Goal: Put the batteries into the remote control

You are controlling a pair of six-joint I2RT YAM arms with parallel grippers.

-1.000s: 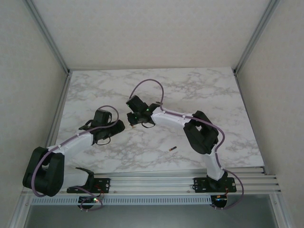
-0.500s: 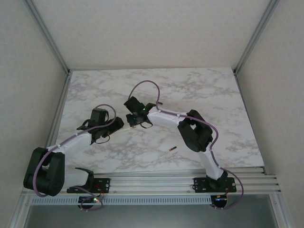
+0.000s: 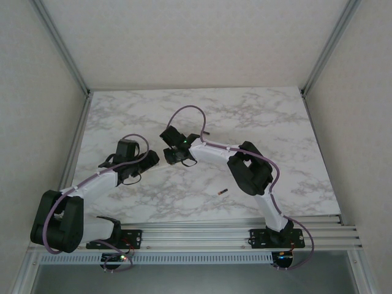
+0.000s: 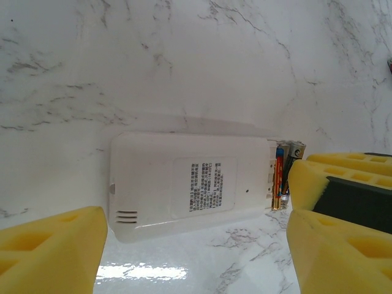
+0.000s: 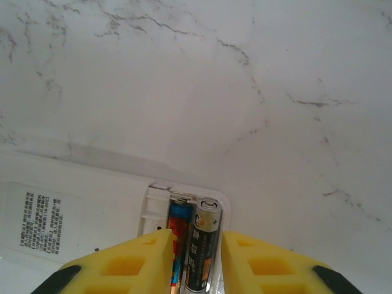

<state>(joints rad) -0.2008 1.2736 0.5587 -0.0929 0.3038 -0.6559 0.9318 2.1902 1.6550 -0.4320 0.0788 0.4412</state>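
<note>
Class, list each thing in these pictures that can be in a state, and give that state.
remote: back up on the table, battery bay uncovered.
red-and-blue battery: in the bay.
dark battery: in the bay beside it.
loose battery: lying on the table, unloaded.
left gripper: open above the remote.
right gripper: fingers slightly apart around the dark battery; grip unclear.

Remote (image 4: 190,184) on table (image 3: 275,122), two batteries (image 5: 199,245) in it — another battery (image 3: 222,192) apart
</note>
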